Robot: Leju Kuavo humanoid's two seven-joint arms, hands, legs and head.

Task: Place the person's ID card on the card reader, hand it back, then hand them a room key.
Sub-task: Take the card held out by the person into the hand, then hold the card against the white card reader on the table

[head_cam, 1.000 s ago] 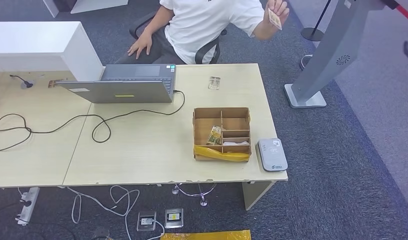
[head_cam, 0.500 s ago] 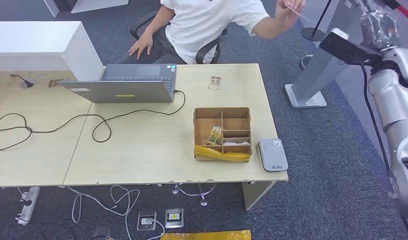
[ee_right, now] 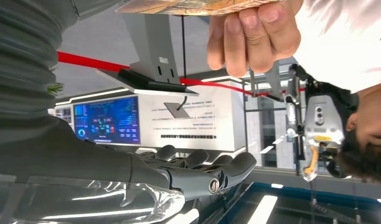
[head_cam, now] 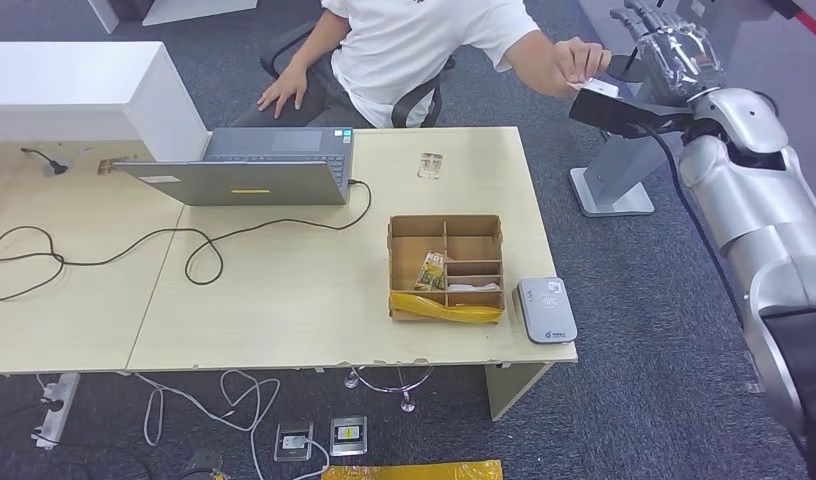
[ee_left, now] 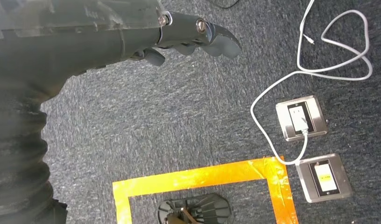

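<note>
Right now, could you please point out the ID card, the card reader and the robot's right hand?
ID card (head_cam: pixel 596 87), head view: its pale face beside the person's fingers.
Card reader (head_cam: pixel 544 309), head view: middle of its grey top.
Right hand (head_cam: pixel 674 50), head view: back of the hand.
</note>
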